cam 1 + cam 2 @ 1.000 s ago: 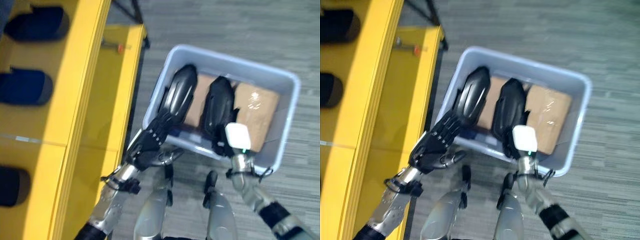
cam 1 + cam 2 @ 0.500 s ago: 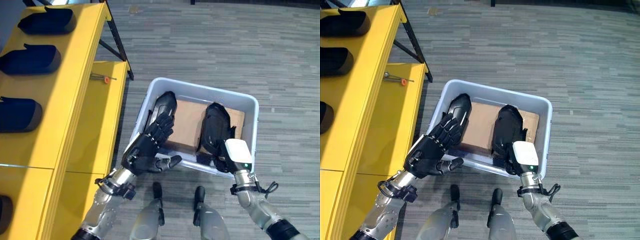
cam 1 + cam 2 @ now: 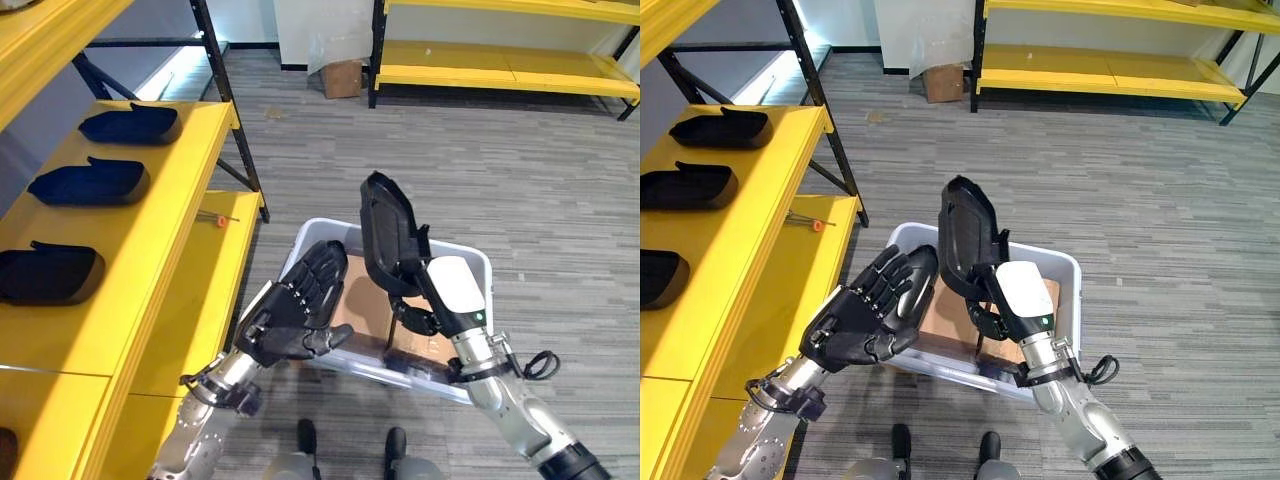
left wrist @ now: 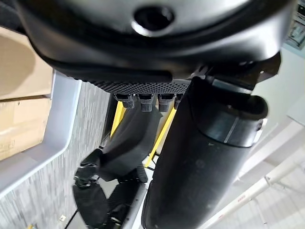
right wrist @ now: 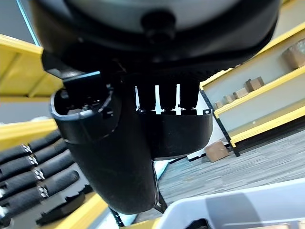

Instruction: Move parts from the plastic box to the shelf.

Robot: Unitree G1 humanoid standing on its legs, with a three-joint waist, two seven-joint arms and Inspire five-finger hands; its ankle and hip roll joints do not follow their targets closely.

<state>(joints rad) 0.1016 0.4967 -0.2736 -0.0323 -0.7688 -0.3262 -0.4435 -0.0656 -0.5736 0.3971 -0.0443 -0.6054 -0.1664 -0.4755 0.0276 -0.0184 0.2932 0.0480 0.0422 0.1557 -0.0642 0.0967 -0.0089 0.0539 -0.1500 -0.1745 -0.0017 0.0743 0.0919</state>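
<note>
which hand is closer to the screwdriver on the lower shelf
Left. The left hand hovers open over the box's shelf-side edge, nearer the screwdriver. The right hand holds up a black part farther away.

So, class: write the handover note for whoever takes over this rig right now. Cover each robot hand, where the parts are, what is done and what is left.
Right robot hand: shut on a black part, lifted upright above the plastic box.
Left robot hand: open, holding nothing, raised over the box's near left corner.
Cardboard lies in the box; whether more parts remain there is hidden.
Done: four black parts already lie on the yellow shelf.
Left: carry the held part to the shelf and set it down beside them.
</note>
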